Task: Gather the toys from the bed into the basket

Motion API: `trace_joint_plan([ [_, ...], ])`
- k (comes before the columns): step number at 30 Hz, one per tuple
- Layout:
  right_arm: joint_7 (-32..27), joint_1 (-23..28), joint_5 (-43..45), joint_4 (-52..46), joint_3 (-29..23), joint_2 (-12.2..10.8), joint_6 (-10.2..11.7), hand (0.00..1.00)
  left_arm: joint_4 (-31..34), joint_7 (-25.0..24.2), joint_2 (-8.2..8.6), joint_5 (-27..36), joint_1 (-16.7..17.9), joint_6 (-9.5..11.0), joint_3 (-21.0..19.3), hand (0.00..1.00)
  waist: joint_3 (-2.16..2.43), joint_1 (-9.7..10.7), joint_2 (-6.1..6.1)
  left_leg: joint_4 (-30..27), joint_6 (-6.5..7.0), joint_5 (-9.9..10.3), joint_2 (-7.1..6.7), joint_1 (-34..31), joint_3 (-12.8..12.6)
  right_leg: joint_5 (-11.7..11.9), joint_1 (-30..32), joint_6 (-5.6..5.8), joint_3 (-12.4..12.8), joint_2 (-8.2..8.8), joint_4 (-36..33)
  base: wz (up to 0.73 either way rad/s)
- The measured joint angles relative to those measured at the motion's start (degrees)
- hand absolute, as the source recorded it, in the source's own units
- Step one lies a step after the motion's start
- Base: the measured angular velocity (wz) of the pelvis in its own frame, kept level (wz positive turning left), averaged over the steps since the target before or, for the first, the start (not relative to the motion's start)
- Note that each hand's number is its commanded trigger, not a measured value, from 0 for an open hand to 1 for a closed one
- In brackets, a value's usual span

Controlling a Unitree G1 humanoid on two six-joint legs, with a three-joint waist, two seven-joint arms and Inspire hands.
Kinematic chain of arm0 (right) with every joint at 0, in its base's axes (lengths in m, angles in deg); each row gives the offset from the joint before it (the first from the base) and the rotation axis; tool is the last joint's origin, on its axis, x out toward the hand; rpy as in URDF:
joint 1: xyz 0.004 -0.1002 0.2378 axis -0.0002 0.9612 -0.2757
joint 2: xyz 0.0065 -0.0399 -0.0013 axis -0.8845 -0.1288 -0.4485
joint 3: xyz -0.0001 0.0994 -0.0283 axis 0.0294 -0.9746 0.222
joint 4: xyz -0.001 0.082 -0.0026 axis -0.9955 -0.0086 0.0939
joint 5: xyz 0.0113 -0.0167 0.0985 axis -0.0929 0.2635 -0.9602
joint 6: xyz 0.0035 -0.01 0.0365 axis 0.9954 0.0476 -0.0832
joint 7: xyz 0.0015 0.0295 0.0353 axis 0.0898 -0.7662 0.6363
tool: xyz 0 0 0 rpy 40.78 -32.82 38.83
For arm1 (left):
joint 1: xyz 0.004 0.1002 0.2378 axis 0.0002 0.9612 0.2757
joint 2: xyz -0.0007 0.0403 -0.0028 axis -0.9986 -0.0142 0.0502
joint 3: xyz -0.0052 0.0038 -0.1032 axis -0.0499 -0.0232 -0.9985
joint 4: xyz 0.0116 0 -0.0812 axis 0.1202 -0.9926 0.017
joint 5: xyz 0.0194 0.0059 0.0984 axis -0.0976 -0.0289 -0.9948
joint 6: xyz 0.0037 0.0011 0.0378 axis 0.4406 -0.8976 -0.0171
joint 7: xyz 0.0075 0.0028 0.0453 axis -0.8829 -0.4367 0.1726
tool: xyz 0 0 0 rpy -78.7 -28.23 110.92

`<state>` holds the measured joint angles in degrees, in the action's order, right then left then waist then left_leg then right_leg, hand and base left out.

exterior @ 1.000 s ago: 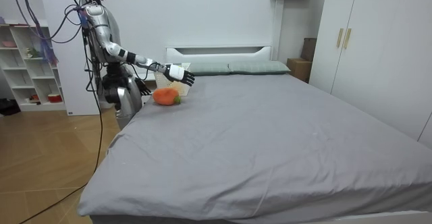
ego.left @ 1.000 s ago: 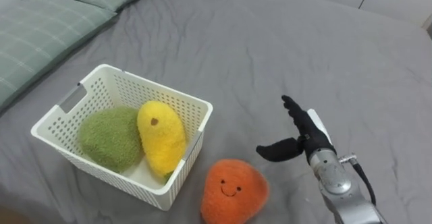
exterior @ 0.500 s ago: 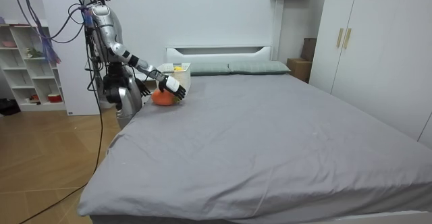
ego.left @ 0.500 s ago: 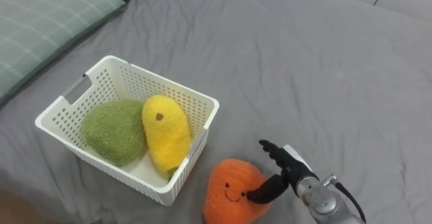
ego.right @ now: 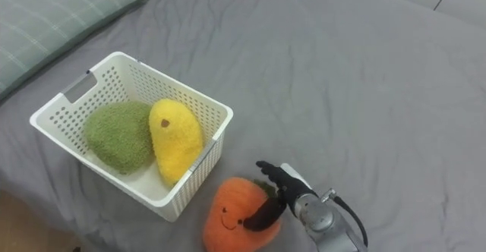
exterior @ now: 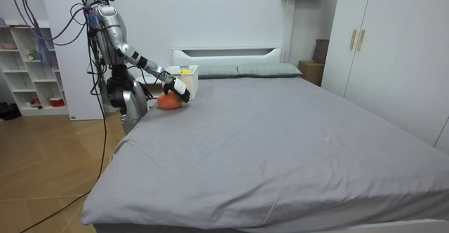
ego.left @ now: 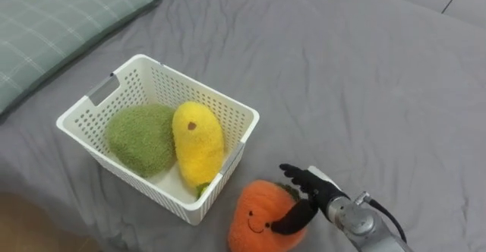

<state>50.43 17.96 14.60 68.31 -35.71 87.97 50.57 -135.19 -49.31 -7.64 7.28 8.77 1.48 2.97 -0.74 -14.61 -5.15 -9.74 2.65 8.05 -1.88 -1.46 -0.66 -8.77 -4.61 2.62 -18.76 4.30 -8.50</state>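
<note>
Fingers [ego.left: 298, 174] of right hand [ego.left: 317, 193], spread unclosed on orange toy [ego.left: 254, 218] at basket's [ego.left: 199, 86] 4 o'clock, may shove it off bed [ego.left: 364, 77].

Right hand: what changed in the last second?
The right hand dropped from open air beside the orange toy onto it, thumb across the front, straight fingers over the top; no closed grip yet. The orange toy stays on the bed beside the basket; green toy and yellow toy stay inside.

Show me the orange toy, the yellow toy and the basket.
orange toy [ego.left: 254, 218], left eye view, on its smiling face
yellow toy [ego.left: 197, 140], left eye view, mid-body
basket [ego.left: 126, 175], left eye view, on its near wall
</note>
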Motion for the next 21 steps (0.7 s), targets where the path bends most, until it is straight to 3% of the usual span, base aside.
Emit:
trace_joint_plan([
  [6, 1.6, 0.0, 1.5, 0.0, 0.0, -0.1, -0.6, 0.00, 0.0, -0.2, -0.03, 0.0, 0.0, -0.8, 0.0, 0.00, 0.14, 0.0, -0.43, 0.0, 0.00, 0.0, -0.01, 0.0, 0.0, 0.0, 0.0, 0.00, 0.0, 0.00, 0.0, 0.00],
  [8, 1.7, 0.0, 1.5, 0.0, 0.0, -0.2, -1.1, 0.05, 0.0, -0.2, -0.05, 0.0, 0.0, -0.8, 0.0, 0.00, 0.14, 0.0, -0.43, 0.0, 0.00, 0.0, -0.01, 0.0, 0.0, 0.0, 0.0, 0.00, 0.0, 0.00, 0.0, 0.00],
  [9, 1.7, 0.0, 1.5, 0.0, 0.0, -0.2, -1.2, 0.17, 0.0, -0.2, -0.05, 0.0, 0.0, -0.8, 0.0, 0.00, 0.14, -0.1, -0.43, 0.0, 0.00, 0.0, -0.01, 0.0, 0.0, 0.0, 0.0, 0.00, 0.0, 0.00, 0.0, 0.00],
  [10, 1.7, 0.0, 1.5, 0.0, 0.0, -0.4, -1.3, 0.39, 0.0, -0.2, -0.05, 0.0, 0.0, -0.9, 0.0, 0.00, 0.14, -0.1, -0.43, 0.0, 0.00, 0.0, -0.01, 0.0, 0.0, 0.0, 0.0, 0.00, 0.0, 0.00, 0.0, 0.00],
  [11, 1.9, -0.1, 1.5, 0.0, 0.0, -0.5, -1.3, 0.51, 0.0, -0.3, -0.05, 0.0, 0.0, -0.9, 0.0, 0.00, 0.14, -0.1, -0.43, 0.0, 0.00, 0.0, 0.00, 0.0, 0.0, 0.0, 0.0, 0.00, 0.0, 0.00, 0.0, 0.00],
  [16, 2.2, -0.1, 2.4, 0.0, 0.0, -1.1, -1.3, 0.76, 0.1, -0.6, -0.06, 0.0, 0.0, -0.9, 0.0, 0.00, 0.10, -0.1, -0.41, 0.0, 0.00, 0.0, 0.00, 0.0, 0.0, 0.0, 0.0, 0.00, 0.1, 0.00, 0.0, 0.00],
  [17, 2.2, -0.1, 2.9, -0.1, 0.0, -1.3, -1.4, 0.89, 0.1, -0.9, -0.08, 0.0, 0.0, -0.9, 0.0, 0.00, 0.08, -0.1, -0.40, 0.0, 0.00, 0.0, 0.00, 0.0, 0.0, 0.0, 0.0, 0.00, 0.1, 0.00, 0.0, 0.00],
  [19, 2.1, -0.3, 3.3, -0.1, 0.0, -1.4, -1.5, 0.99, 0.1, -1.0, -0.08, 0.0, 0.0, -0.9, 0.0, 0.00, 0.07, -0.1, -0.40, 0.0, 0.00, 0.0, 0.00, 0.0, 0.0, 0.0, 0.0, 0.00, 0.1, 0.00, 0.0, 0.00],
  [21, 2.1, -0.5, 3.8, -0.1, 0.0, -1.5, -1.6, 1.00, 0.1, -1.0, -0.08, 0.0, 0.0, -0.9, 0.0, 0.00, 0.06, -0.1, -0.38, 0.0, 0.00, 0.0, 0.00, 0.0, 0.0, 0.0, 0.0, 0.00, 0.1, 0.00, 0.0, 0.00],
])
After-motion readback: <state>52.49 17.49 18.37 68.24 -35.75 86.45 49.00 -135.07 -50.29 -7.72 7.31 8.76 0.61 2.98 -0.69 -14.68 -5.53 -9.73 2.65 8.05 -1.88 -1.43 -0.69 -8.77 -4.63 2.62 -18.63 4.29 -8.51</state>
